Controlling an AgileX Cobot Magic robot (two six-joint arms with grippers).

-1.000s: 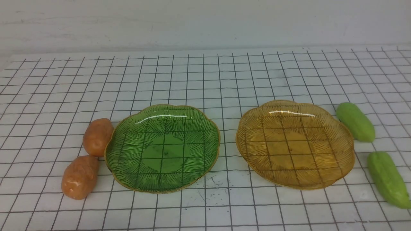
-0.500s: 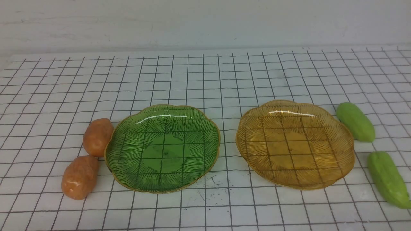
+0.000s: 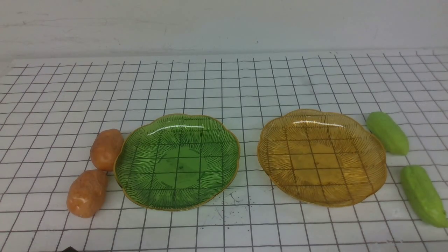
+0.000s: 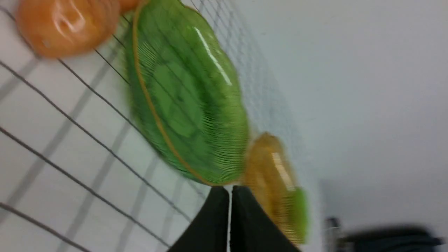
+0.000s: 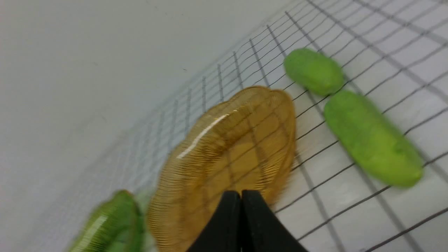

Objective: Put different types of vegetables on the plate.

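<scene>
Left gripper (image 4: 230,191) is holding its jaws pressed together, with only a hairline slit showing and nothing gripped. Right gripper (image 5: 240,193) is doing the same: jaws closed flat on each other, holding nothing. Both are hanging low over the gridded table (image 3: 224,80). Both wrist views are blurring a little.

Left jaws are pointing at the green plate (image 3: 176,164), which is lying straight ahead of them. The near potato (image 3: 86,193) is sitting ahead of these jaws, off toward the robot's left. The far potato (image 3: 106,148) is lying beyond it, up against the green plate's left rim. The two potatoes are resting end to end and seem to be touching.

Right jaws are pointing at the amber plate (image 3: 322,157), straight ahead, its near rim showing just past the tips. The near gourd (image 3: 423,196) is lying ahead of these jaws toward the robot's right, near the amber plate but apart from it. The far gourd (image 3: 387,133) is lying farther out, just beside the plate's right rim. The gourds are lying apart from each other.

The plates are sitting side by side with a gap between them. All four vegetables are lying on the table outside the plates, well clear of either pair of jaws.
</scene>
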